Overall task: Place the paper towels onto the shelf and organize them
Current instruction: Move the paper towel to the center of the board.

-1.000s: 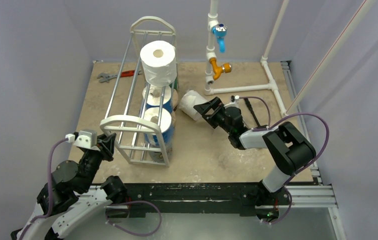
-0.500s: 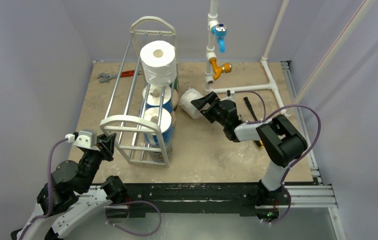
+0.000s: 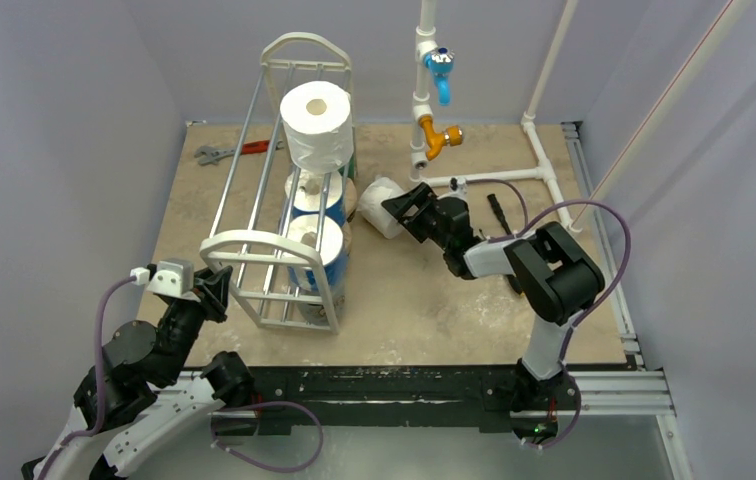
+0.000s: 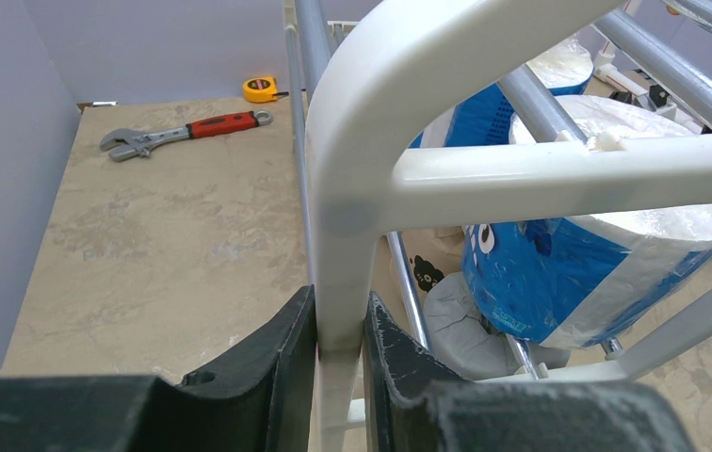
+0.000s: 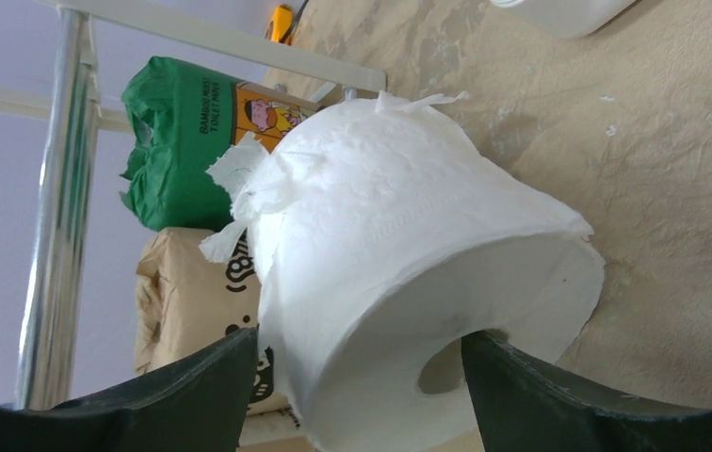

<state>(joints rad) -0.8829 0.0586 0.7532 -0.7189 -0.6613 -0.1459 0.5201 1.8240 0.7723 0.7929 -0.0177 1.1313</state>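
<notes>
Left wrist, hand (image 4: 338, 315) clamped on shelf (image 4: 559, 174), tape measure (image 4: 261, 89) in view by the wrench

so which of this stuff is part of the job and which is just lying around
job: shelf, white roll on top, loose white roll, blue-wrapped rolls, green roll, tan roll
lying about: wrench, tape measure, white pipe frame

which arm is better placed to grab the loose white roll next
Right. The right gripper has its jaws astride the white paper towel roll beside the shelf; the left gripper is shut on the shelf's end frame.
</notes>
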